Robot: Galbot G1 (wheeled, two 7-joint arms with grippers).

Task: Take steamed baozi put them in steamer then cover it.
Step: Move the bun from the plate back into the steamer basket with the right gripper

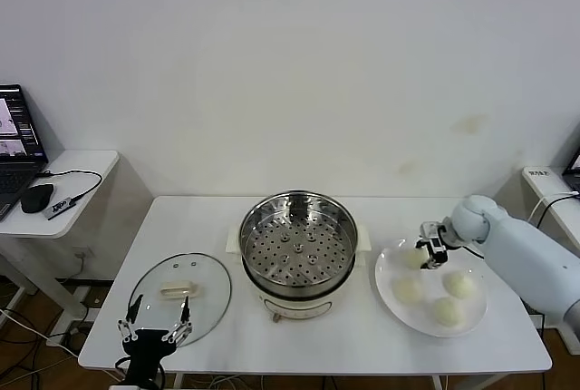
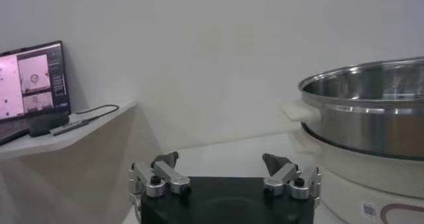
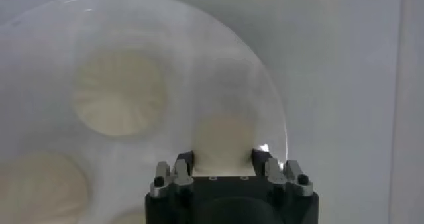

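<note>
Right hand is clenched around the baozi at the back-left of the white plate, nearest the steamer; the wrist view shows a finger pressed to each flank of the bun, which seems to sit low on the plate, though the soft view makes it hard to say whether it has lifted at all. Three more buns lie on the plate beside it, close enough that a sideways drag could nudge them. Just to the left, the steamer stands open, its perforated tray bare. Beyond it the cover lies flat on the table, with the left hand hovering released at its near edge. The risks, I judge: soft dough squashing or slipping from a pinch that grips too high, or the bun clipping the steel rim if carried across too low
</note>
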